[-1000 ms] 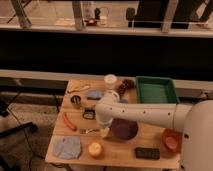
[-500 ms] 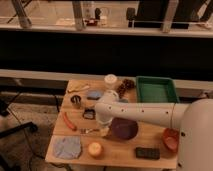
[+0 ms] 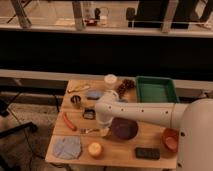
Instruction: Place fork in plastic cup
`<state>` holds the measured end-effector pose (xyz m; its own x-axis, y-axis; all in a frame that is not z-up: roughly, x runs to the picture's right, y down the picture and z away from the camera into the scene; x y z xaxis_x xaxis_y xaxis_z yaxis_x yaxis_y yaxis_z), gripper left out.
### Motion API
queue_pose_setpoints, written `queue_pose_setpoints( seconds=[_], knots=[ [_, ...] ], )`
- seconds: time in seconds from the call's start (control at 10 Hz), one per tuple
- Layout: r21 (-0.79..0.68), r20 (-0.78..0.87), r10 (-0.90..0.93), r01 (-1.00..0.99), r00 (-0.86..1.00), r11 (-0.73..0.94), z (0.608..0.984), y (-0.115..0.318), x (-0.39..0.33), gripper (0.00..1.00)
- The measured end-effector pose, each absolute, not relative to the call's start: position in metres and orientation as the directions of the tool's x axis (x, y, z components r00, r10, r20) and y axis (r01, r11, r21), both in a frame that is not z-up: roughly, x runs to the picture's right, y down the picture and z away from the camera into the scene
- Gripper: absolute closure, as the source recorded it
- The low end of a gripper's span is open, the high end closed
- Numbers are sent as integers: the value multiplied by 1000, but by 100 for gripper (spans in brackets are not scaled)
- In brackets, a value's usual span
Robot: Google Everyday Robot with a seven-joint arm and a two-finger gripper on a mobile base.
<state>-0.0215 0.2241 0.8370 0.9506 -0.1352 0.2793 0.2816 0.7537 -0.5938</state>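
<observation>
In front of a dark wall and glazed railing stands a wooden table (image 3: 150,134), where the robot works.

Taking 12 o'clock as the far edge, a blue-grey cloth (image 3: 67,147) lies at the near-left corner. An orange-red stick (image 3: 69,121) lies at 12 o'clock of it. The fork (image 3: 90,131), thin and silver, rests flat on the wood at about 4 o'clock of the stick.

The gripper (image 3: 103,131) hangs low over the table at 3 o'clock of the fork, just beside its right end. It is partly open, but whether it touches the metal cannot be told.

A purple bowl (image 3: 124,128) sits at 3 o'clock of the gripper, partly under the white arm (image 3: 145,114). A pale cup (image 3: 110,80), probably the plastic cup, stands upright near the far edge, at 12 o'clock of the gripper and well apart from it. A green tray (image 3: 155,89) fills the far-right corner.

The step in hand appears to be the pick-up, since the fork lies on the table. Next, the gripper needs a firm hold on the thin handle, a lift clear of the bowl, then a carry toward 12 o'clock to drop the fork in upright.
</observation>
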Motion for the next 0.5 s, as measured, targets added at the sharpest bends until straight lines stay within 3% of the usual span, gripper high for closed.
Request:
queue_pose_setpoints(
  seconds=[0.2, 0.5],
  knots=[
    [-598, 275, -131, 276, 952, 752, 840, 224, -23, 54],
    [-601, 273, -132, 276, 953, 750, 836, 222, -21, 54]
  ],
)
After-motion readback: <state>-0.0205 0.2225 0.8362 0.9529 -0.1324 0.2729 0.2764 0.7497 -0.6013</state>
